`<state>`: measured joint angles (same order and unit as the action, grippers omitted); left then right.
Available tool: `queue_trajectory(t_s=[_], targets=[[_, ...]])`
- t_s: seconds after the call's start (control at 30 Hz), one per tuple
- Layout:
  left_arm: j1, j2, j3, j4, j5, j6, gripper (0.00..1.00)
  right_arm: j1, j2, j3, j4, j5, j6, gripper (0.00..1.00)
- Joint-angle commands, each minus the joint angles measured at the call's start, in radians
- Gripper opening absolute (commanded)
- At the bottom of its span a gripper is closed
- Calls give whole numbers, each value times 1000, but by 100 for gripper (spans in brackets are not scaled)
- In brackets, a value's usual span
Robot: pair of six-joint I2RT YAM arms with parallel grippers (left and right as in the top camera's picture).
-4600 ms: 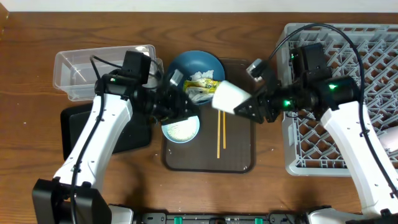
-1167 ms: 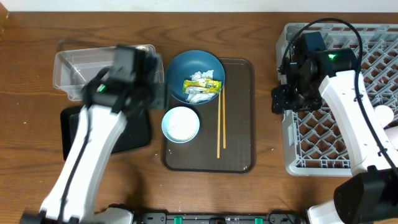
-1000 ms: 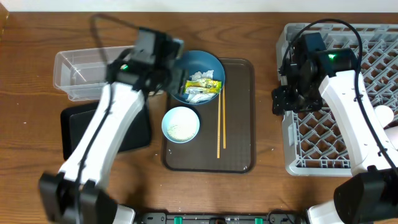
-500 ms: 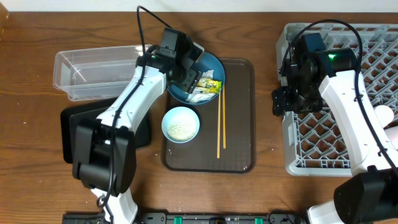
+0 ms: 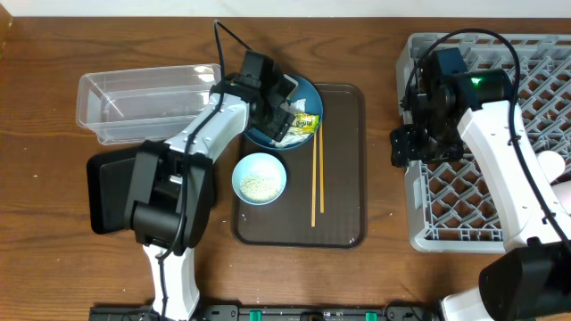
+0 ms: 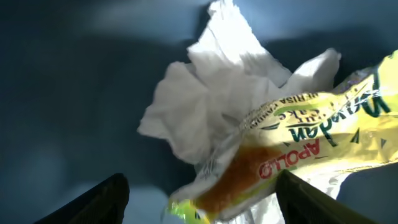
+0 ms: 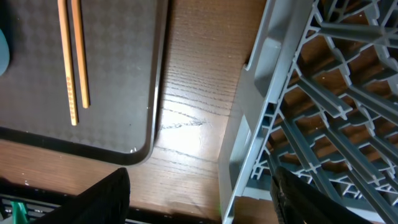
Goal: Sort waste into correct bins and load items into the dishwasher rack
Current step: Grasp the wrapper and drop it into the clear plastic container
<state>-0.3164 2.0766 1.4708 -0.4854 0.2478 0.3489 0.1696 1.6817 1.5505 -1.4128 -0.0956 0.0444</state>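
Wooden table [image 5: 53, 267] underneath, left gripper [image 6: 202, 199] parted wide over napkins [image 6: 205, 106] and wrapper [image 6: 292, 143] inside dark-blue bowl [image 6: 74, 93], right gripper [image 7: 202, 199] likewise parted, empty, beside dishwasher rack [image 7: 323, 93].

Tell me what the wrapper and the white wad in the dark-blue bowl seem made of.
The wrapper: thin plastic film, probably; glossy, printed yellow-green, with shiny creases. The white wad: soft tissue paper, likely a napkin; matte, crumpled into fuzzy-edged folds.
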Motion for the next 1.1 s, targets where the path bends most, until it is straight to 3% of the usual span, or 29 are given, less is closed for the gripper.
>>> queue_trajectory(t_s=[0.0, 0.13, 0.2, 0.4, 0.53, 0.77, 1.07], targets=[[-9, 26, 20, 4, 32, 17, 79, 8, -19, 15, -3, 9, 10, 71], [-16, 43, 20, 2, 32, 16, 77, 8, -19, 15, -6, 9, 10, 71], [-16, 43, 19, 1, 32, 16, 70, 8, -19, 15, -7, 9, 10, 71], [-16, 43, 19, -27, 32, 13, 39, 8, -19, 15, -10, 9, 10, 72], [-16, 41, 19, -57, 32, 13, 8, 8, -19, 15, -10, 9, 10, 72], [-15, -56, 19, -78, 17, 8, 6, 8, -19, 15, -11, 10, 10, 72], [36, -290, 19, -82, -133, -101, 6, 8, -19, 15, -17, 10, 6, 72]])
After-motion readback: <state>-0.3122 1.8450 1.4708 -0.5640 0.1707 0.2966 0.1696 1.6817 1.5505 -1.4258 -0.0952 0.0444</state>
